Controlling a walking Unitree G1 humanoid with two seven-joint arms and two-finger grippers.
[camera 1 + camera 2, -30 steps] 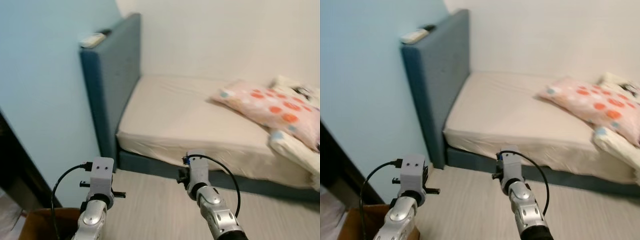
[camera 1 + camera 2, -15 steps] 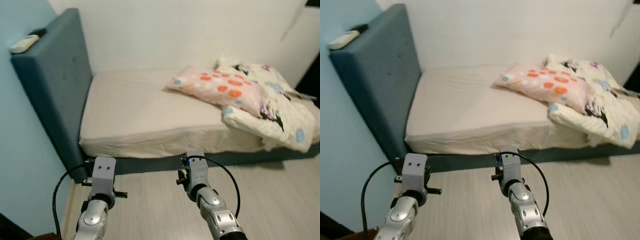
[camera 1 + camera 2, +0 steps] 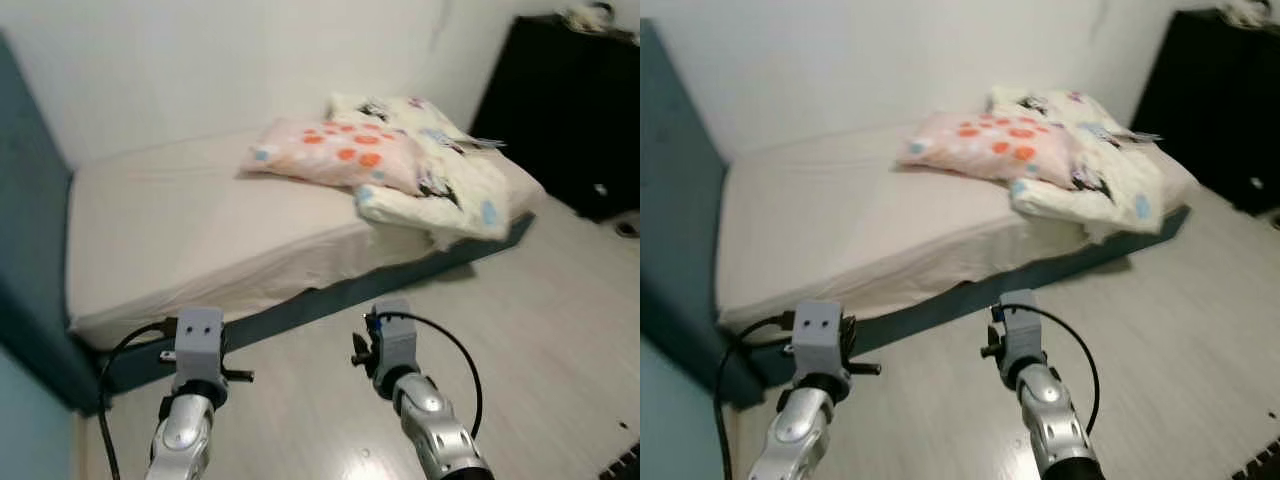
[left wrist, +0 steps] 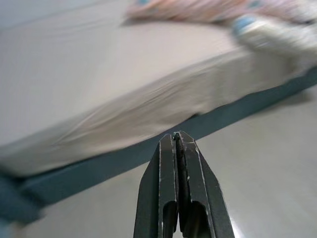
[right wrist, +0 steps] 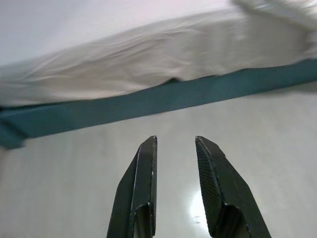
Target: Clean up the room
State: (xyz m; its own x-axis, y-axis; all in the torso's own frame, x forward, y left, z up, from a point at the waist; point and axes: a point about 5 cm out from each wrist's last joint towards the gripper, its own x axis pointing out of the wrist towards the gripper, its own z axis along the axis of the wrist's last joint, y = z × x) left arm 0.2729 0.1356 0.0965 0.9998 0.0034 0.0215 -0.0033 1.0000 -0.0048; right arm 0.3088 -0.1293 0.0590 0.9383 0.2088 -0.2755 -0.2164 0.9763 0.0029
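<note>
A low bed (image 3: 200, 230) on a teal base against the pale wall (image 3: 200, 60), black cabinet (image 3: 570, 110) beyond, light wood floor (image 3: 540, 330)

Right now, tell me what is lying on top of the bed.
On the bed lie a pink spotted pillow and, overlapping it toward the far end, a cream patterned blanket that spills over the mattress edge. Whatever lies beneath them is covered.

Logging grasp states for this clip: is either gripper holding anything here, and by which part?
Nothing is held. The left gripper is shut on nothing; the right gripper is open, empty, above the floor.
</note>
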